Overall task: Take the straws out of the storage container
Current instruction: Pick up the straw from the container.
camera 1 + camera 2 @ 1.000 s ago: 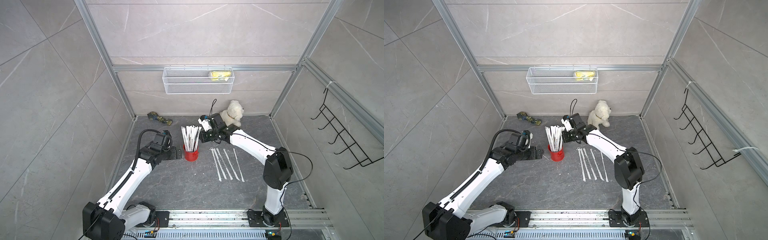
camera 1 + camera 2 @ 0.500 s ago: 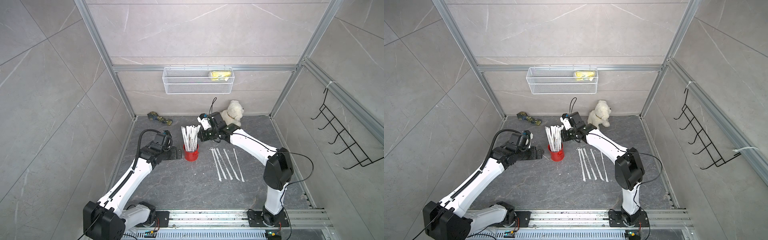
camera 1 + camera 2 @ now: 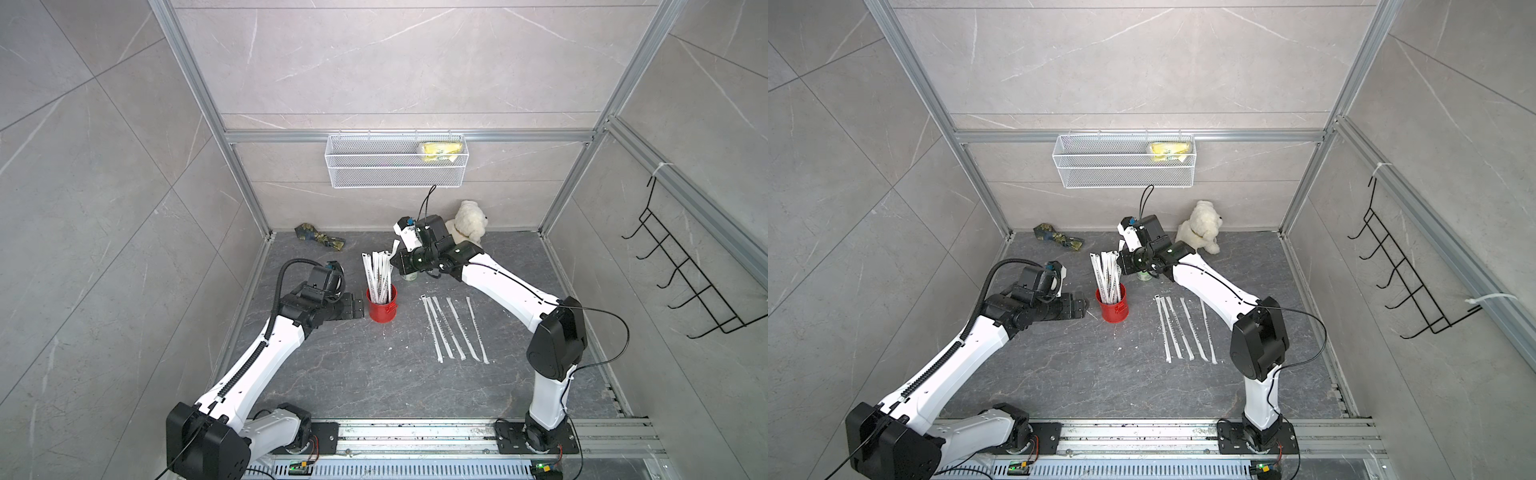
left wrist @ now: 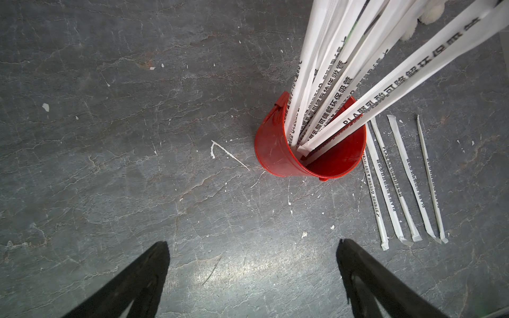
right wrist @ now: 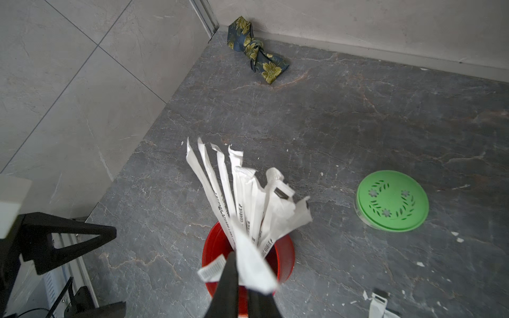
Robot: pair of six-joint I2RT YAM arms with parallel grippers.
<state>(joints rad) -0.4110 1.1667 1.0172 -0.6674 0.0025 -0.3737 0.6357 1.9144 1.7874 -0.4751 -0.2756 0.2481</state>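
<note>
The red can, the storage container (image 3: 381,309) (image 3: 1112,311) (image 4: 278,154) (image 5: 286,256), stands upright on the grey floor with several white wrapped straws (image 3: 378,274) (image 3: 1106,274) (image 4: 344,82) (image 5: 220,192) fanning out of it. My right gripper (image 5: 242,264) (image 3: 395,252) (image 3: 1122,251) hangs over the can, shut on the top end of one straw (image 5: 256,264). My left gripper (image 4: 252,243) (image 3: 353,306) (image 3: 1077,305) hovers beside the can, open, holding nothing. Several more straws (image 3: 453,328) (image 3: 1187,328) (image 4: 399,179) lie side by side on the floor to the can's right.
A green-lidded jar (image 5: 392,203) (image 3: 409,276) stands just behind the can, under the right arm. A patterned cloth (image 3: 320,239) (image 5: 256,52) lies at the back left corner, a white plush bear (image 3: 467,222) at the back. A wire basket (image 3: 395,166) hangs on the rear wall.
The right gripper has risen slightly with the straw top pinched in it. The left arm has stayed where it was, open.
</note>
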